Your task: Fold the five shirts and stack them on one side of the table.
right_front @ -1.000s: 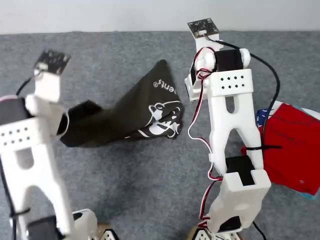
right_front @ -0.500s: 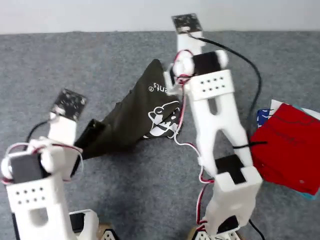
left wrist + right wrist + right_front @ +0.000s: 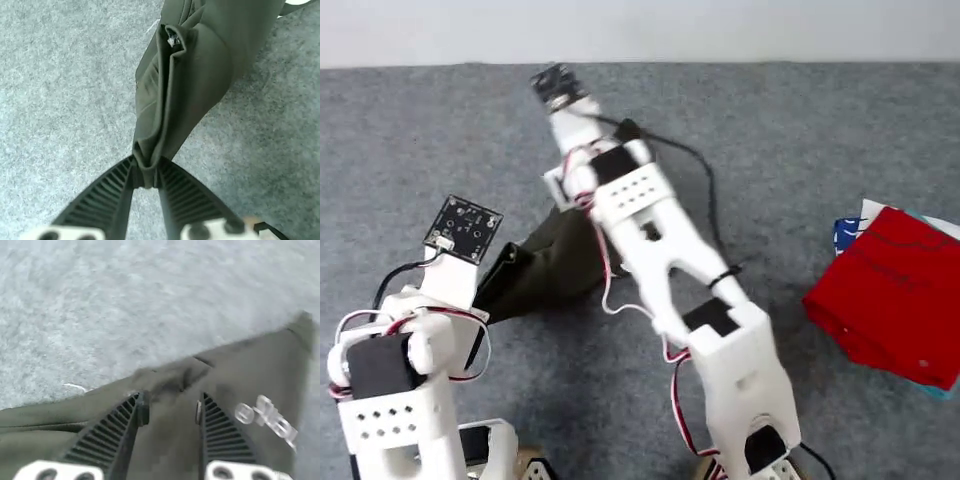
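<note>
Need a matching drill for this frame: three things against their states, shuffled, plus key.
Things:
1. left gripper
2. right gripper
3. red shirt

States:
A. folded, away from both arms
B. jaws apart over the dark shirt
C. jaws shut on a fold of the dark shirt

Pairs: 1-C, 2-B, 3-A

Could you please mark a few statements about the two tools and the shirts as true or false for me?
1. The left tool grips a fold of the dark shirt. True.
2. The right tool is shut on the dark shirt. False: its jaws stand apart over the fabric.
3. The red shirt lies on top of blue cloth. True.
4. The dark shirt touches the red shirt. False: bare table lies between them.
</note>
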Tool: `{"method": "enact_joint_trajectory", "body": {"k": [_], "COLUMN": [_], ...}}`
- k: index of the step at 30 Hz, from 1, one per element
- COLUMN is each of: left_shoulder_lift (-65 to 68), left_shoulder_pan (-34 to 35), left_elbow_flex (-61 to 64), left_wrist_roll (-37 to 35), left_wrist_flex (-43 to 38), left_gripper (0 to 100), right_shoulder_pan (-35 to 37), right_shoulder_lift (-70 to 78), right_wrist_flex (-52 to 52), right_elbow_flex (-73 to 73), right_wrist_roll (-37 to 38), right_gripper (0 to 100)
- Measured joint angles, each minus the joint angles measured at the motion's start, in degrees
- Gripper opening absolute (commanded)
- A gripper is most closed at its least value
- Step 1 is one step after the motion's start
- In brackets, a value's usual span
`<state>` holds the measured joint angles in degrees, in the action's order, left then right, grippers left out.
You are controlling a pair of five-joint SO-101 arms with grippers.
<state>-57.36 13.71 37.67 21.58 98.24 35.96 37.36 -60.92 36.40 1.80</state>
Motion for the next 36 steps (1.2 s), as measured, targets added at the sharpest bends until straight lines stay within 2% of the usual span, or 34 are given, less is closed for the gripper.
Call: {"method": "enact_joint_trajectory", "body": {"k": [6, 15, 23, 31, 36], "left_shoulder_lift": [0.0, -1.93, -1.93, -2.02, -2.02], "left_shoulder_pan": [0.0, -0.18, -0.18, -0.18, -0.18], "left_elbow_flex": [0.0, 0.0, 0.0, -2.29, -2.55], "left_wrist_roll": [0.0, 0.0, 0.0, 0.0, 0.0], "left_wrist_flex": [0.0, 0.0, -0.97, -2.55, -3.25], "left_gripper": [1, 1, 1, 1, 1], "right_shoulder_pan": [0.97, -8.0, -17.67, -29.63, -30.51], "right_shoulder_lift": [3.87, 3.69, -1.67, -6.59, -11.43], "right_wrist_flex": [-0.97, -23.21, -39.03, -39.56, -39.56], "right_elbow_flex": [0.0, 0.09, 0.09, -1.05, -2.99], "right_wrist_roll": [4.48, 11.16, 12.4, 12.48, 12.4], "right_gripper": [16.5, 16.5, 16.5, 16.9, 16.9]}}
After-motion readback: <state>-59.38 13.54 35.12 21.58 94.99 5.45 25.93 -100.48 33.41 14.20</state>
